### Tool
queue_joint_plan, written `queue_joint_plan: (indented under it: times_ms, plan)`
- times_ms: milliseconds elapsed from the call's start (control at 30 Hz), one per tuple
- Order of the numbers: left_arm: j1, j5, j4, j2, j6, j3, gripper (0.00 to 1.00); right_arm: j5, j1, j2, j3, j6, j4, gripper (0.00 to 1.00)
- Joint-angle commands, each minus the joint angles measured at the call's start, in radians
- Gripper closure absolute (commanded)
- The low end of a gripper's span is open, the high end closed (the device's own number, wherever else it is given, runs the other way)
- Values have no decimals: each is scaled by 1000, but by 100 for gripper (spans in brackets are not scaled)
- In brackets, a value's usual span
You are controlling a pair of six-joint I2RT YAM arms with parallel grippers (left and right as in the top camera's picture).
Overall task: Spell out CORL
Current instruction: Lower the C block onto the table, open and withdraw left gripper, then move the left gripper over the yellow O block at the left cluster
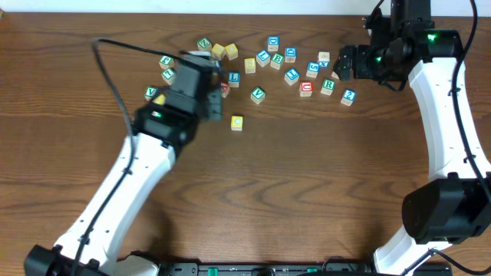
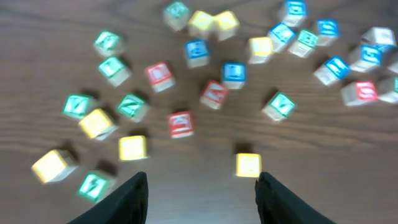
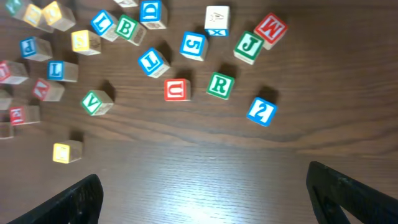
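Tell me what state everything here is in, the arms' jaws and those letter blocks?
Left arm: jaws open, empty.
Right arm: jaws wide open, empty.
Lone yellow block: flat on the table, apart from the rest.
Green R block: letter up, untouched.
Other letter blocks: scattered loose, unsorted.

left arm (image 1: 130, 184): stretched diagonally forward, wrist tipped downward
left gripper (image 2: 202, 183): jaws parted, holding nothing
right arm (image 1: 441, 100): stretched forward, gripper angled leftward
right gripper (image 3: 205, 186): jaws spread wide, holding nothing
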Motion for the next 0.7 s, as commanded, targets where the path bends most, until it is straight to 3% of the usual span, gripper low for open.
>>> queue_joint_plan:
  times_ms: [0,333,567,600,667]
  plan:
    - [88,93,-46,-11,-20,79,45,-64,-2,-1,-4,30,0,1]
    - [281,115,-222,11,-19,261,44,-60,27,-1,55,119,-23,7]
    - [325,114,-289,60,-16,309,43,24,61,-1,158,182,-12,7]
    - [325,114,-287,61,-16,309,36,27,65,-1,159,187,-5,7]
    - [325,114,-285,61,-16,309,33,32,68,2,159,206,5,7]
